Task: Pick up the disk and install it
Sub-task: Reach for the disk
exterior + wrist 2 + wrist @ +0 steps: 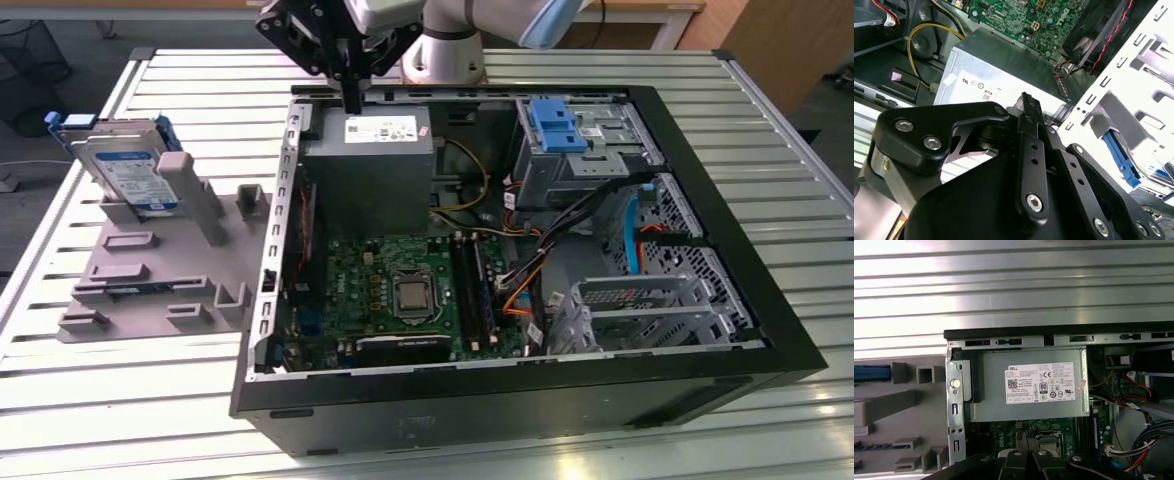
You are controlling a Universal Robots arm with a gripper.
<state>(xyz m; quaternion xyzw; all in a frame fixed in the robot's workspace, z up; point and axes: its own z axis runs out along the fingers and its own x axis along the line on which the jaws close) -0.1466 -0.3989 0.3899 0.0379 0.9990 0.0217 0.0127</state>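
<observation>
The disk, a silver drive with a white-and-blue label in a blue bracket, stands on edge in a grey holder at the exterior view's left, outside the computer case. My gripper hangs over the case's far wall, just above the grey power supply box and well to the right of the disk. Its fingers are pressed together with nothing between them, as both wrist views show. A blue edge of the bracket shows in the first wrist view.
Inside the open case lie a green motherboard, bundled cables, a metal drive cage and a blue plastic latch piece. The case and holder rest on a slatted metal table.
</observation>
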